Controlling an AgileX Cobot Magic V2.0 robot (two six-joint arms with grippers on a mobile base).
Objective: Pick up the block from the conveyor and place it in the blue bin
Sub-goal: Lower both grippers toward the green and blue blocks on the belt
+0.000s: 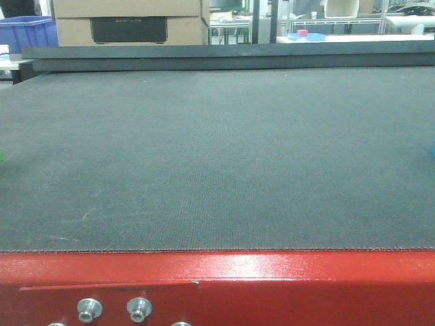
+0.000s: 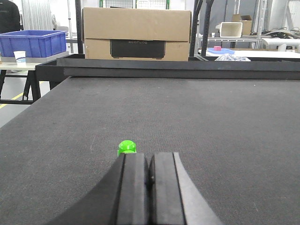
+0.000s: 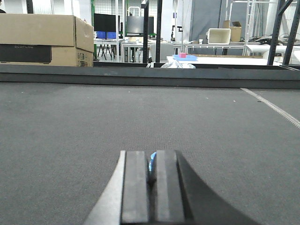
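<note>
Your left end effector (image 2: pixel 149 157) was clamped empty just behind the small green rounded block (image 2: pixel 127 147); you needed it spread wide before advancing.

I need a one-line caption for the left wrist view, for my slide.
Left gripper, jaws shut, over the conveyor, a small green object at its tips.

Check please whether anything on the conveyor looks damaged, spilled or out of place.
Nothing is spilled or damaged; the conveyor belt lies flat. One oddity: the right gripper is shut empty behind a blue piece, too hidden to identify.
</note>
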